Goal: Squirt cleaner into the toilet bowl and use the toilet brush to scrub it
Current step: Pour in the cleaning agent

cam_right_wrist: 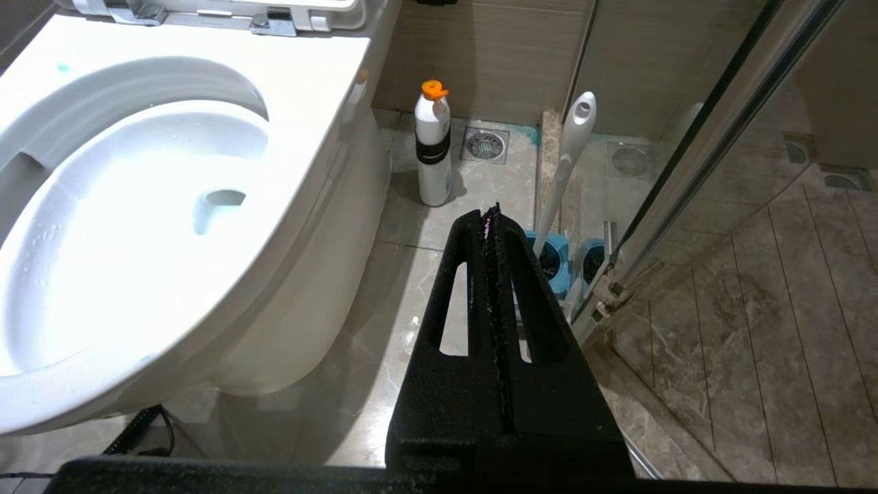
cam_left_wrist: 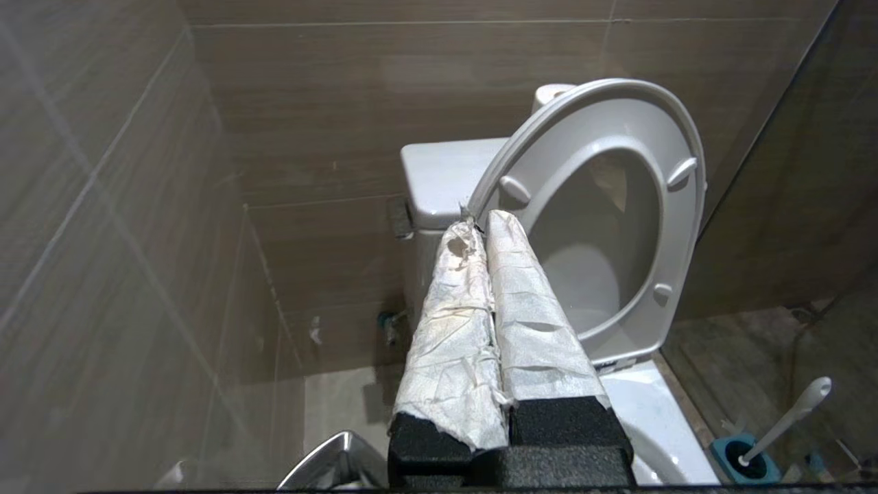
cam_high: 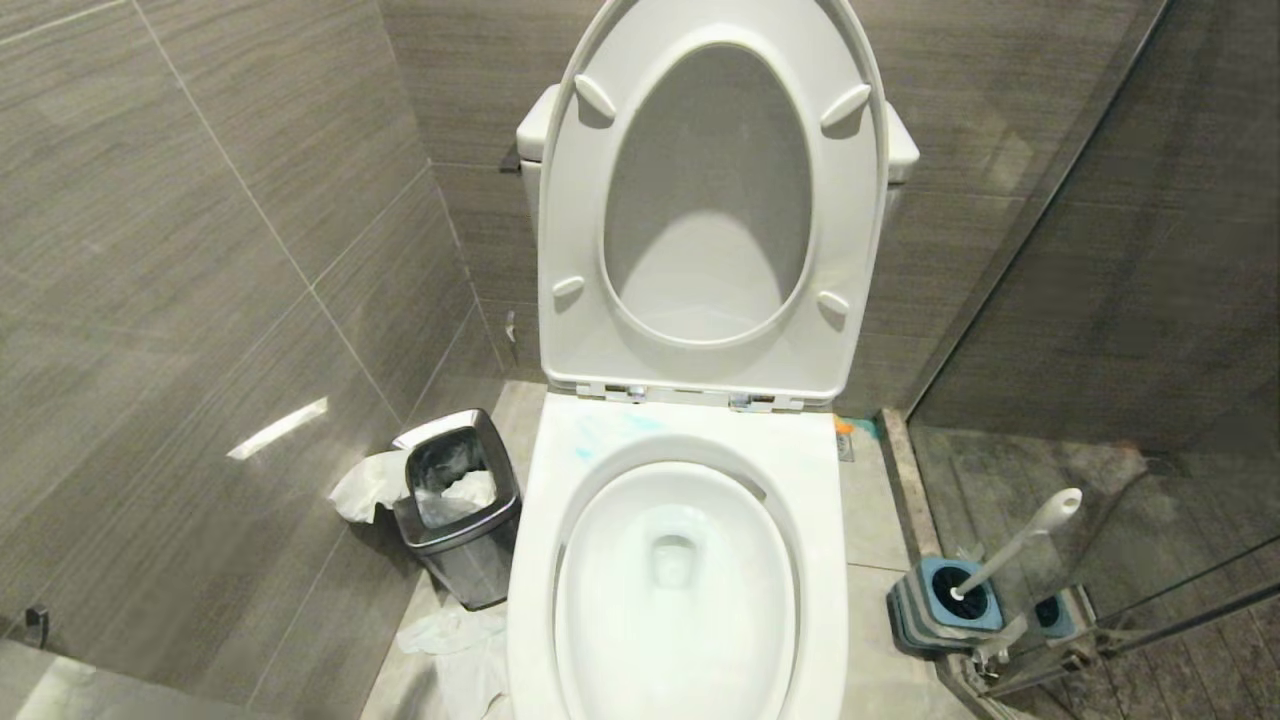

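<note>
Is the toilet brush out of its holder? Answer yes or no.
No, the toilet brush stands head-down in the blue holder beside the toilet bowl.

This was a small bathroom, no question: a white toilet bowl (cam_high: 690,450) with its seat and lid (cam_high: 712,200) raised stood against grey-brown wall tiles (cam_high: 200,250). A steel waste bin (cam_high: 458,505) sat beside it, a toilet brush (cam_high: 1015,545) in its holder (cam_high: 945,605), a floor drain (cam_right_wrist: 486,145), and a glass shower partition (cam_high: 1130,300) alongside.
</note>
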Motion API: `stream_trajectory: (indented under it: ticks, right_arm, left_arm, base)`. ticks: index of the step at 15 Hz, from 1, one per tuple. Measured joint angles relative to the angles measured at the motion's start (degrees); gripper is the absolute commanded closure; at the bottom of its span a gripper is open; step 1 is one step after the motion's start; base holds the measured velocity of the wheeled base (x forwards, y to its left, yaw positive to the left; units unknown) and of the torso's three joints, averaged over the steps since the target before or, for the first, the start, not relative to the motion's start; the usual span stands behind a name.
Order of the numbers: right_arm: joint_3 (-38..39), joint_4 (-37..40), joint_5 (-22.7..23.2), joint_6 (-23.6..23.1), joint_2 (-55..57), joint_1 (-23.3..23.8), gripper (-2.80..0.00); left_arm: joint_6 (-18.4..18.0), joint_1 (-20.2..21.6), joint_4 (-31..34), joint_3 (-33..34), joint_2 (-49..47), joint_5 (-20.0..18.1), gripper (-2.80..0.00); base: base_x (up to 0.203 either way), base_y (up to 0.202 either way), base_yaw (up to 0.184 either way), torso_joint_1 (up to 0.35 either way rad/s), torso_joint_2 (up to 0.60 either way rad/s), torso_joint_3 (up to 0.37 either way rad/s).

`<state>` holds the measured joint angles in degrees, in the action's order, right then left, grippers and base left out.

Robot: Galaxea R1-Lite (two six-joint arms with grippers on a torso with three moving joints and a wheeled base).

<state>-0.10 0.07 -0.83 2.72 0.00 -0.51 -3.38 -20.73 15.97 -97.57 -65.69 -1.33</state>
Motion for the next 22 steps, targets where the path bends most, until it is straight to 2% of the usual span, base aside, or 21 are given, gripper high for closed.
stream_trajectory:
  ticks: [5,7,13,16,22]
  right_arm:
    - [0.0,0.02,0.04,0.0,0.0,-0.01,0.0]
    - [0.0,0.0,0.01,-0.02,0.0,-0.03,0.0]
    - [0.0,0.0,0.02,0.0,0.0,0.0,0.0]
    - [0.0,0.02,-0.01,0.0,0.0,0.0,0.0]
    - [0.0,0.02,0.03,0.01,0.0,-0.01,0.0]
  left_arm:
    - [0.74,10.4,7.78,4.19,11.47,-8.91,0.0]
    - [1.09,12.74,11.6,6.42,16.97,-10.27,0.0]
    - [1.17,17.07,20.67,12.81,31.6,-10.67,0.0]
    - [1.08,20.07,21.62,18.61,38.04,-10.9,0.0]
    - [-1.45,21.35,21.78,30.33,48.98,-10.28,0.0]
  base:
    - [0.0,0.0,0.0,0.0,0.0,0.0]
    - [0.0,0.0,0.0,0.0,0.0,0.0]
    - [0.0,0.0,0.0,0.0,0.0,0.0]
    - [0.0,0.0,0.0,0.0,0.0,0.0]
    - [0.0,0.0,0.0,0.0,0.0,0.0]
